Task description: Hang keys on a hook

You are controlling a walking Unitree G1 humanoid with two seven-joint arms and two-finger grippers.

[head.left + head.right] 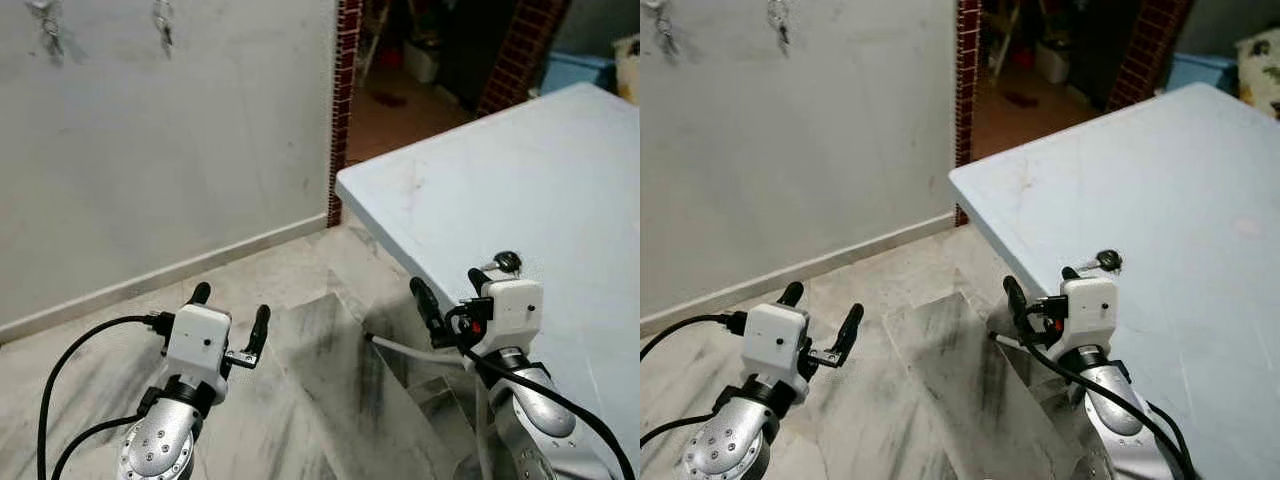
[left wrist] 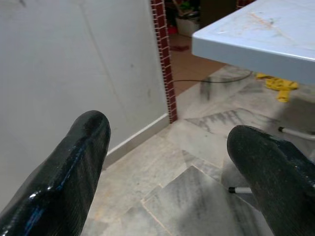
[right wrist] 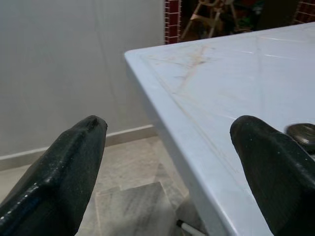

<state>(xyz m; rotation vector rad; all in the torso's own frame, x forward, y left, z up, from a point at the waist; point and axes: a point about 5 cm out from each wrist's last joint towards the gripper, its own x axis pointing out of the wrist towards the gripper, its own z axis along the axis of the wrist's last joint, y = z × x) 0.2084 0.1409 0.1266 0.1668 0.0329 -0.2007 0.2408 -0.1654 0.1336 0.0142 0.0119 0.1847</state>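
Head camera looks down at a marble floor [image 1: 300, 400], a plain grey wall [image 1: 180, 140] on the robot's left and a pale blue table [image 1: 540, 190] on its right.

Left gripper [image 1: 232, 318]: held out over the floor, well short of the wall, fingers spread apart with nothing between them. The left wrist view confirms this: both black fingertips [image 2: 74, 167] stand wide apart, with floor, skirting and the table's near corner visible through the gap.

Right gripper [image 1: 455, 290]: raised at the table's near edge, fingers likewise apart and empty. In the right wrist view one fingertip [image 3: 64, 167] hangs over the floor side and the other over the tabletop, the table edge running between them.

Keys [image 1: 507, 262]: a small dark object with a round head lies on the tabletop close to the near edge, just beyond the right gripper's outer finger. In the right wrist view it shows as a dark rounded shape [image 3: 301, 133] partly hidden behind that finger. In the left head view a key can be made out, with a round black head and a silver metal blade. Not touched by either finger as far as can be seen.

Hooks: two small metal hooks [image 1: 163, 22] are fixed high on the wall, at the top of the head views, side by side and apart from each other; something small appears to hang from each, details unclear.

A red brick pillar [image 1: 345, 100] ends the wall; beyond it is a dim room with clutter.
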